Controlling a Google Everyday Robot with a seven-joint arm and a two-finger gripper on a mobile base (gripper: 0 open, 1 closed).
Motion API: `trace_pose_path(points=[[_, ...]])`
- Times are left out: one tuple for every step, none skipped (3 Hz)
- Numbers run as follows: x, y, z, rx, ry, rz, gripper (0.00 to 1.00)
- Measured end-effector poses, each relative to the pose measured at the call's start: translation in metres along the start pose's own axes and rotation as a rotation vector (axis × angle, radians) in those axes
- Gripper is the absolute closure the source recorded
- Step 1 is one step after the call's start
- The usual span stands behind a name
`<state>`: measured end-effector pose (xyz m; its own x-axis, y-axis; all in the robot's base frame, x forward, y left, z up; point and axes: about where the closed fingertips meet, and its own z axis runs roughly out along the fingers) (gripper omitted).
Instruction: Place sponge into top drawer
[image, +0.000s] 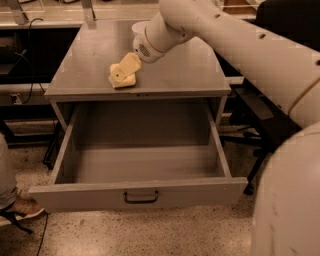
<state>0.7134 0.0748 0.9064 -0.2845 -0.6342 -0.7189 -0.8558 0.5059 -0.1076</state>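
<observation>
The pale-yellow sponge (126, 83) lies on the grey cabinet top (185, 70), near its front left edge. My gripper (120, 71) reaches down from the right and sits right over the sponge, covering its upper part; I cannot tell whether it touches it. The top drawer (75, 192) is pulled wide open below the cabinet top, and nothing shows inside it. Its dark bar handle (141, 198) is centred on the front panel.
The rim of a white bowl (136, 26) shows behind my arm at the back of the cabinet top. A person's foot (20, 207) stands at the lower left by the drawer corner. A black chair base (255, 150) is to the right. Cables hang at the left.
</observation>
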Motion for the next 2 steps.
trace_pose_path(points=[[-0.004,-0.017,0.025,0.044,0.002,0.040,0.00],[0.001,-0.030,0.051,0.045,0.017,0.096,0.00]])
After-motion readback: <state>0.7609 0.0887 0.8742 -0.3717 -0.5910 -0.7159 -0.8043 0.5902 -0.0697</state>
